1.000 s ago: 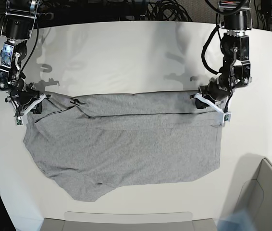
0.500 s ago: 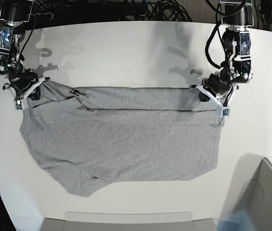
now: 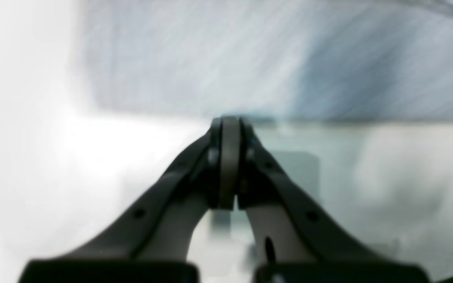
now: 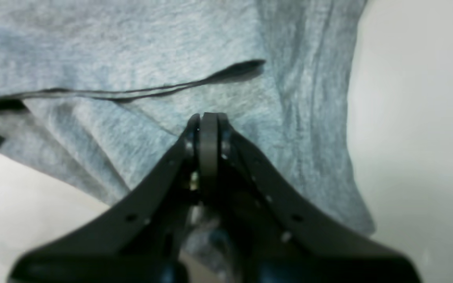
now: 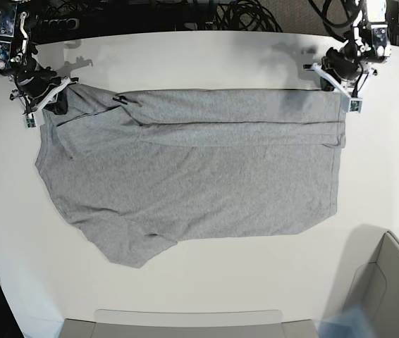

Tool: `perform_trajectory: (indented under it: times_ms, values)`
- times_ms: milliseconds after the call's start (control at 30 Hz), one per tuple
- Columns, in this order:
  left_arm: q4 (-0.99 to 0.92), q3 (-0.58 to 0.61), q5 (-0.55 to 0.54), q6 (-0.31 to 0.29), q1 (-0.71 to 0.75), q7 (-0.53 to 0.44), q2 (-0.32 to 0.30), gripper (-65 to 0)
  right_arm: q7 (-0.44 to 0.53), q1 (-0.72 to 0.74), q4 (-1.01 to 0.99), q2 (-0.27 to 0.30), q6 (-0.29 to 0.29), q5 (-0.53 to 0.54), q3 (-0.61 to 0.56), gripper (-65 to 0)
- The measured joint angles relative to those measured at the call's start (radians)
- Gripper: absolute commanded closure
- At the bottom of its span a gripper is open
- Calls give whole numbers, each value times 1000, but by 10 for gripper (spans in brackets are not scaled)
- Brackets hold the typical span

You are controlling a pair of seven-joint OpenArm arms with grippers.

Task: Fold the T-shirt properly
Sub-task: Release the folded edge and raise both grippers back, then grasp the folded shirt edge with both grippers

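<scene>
The grey T-shirt [image 5: 192, 169] lies spread on the white table [image 5: 199, 56], plain side up, with a folded band along its far edge. My left gripper [image 5: 339, 91] is shut on the shirt's far right corner. In the blurred left wrist view the gripper [image 3: 230, 122] has its jaws pressed together at the edge of the T-shirt [image 3: 250, 59]. My right gripper [image 5: 55, 104] is shut on the far left corner. In the right wrist view this gripper [image 4: 209, 118] pinches the T-shirt [image 4: 132, 59] just below a dark seam opening.
A grey bin [image 5: 390, 289] stands at the near right corner. A flat grey tray [image 5: 185, 324] lies along the near edge. Black cables [image 5: 242, 14] run behind the table's far edge, close behind both arms.
Both grippers have moved toward the table's far edge and slightly apart, dragging the shirt's upper edge with them. The whole shirt has slid back and lies flatter.
</scene>
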Motion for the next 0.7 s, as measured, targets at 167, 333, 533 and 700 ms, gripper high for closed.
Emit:
perform_trajectory:
  times_ms: [167,333,533,700]
  values:
    - [53,-71,8,5,96,26,3,0,10,-78,42,23,5,23,1,0]
    - [175,-129,26,15,113,33,40,0,-74,-120,136,-4,9,-9,40,0]
    - [161,19,19,3,-197,19,93,0,-100,-37,157,-19,9,-25,63,0]
    - [57,129,16,15,-336,24,95,0,-101,-12,156,-26,9,-26,63,0]
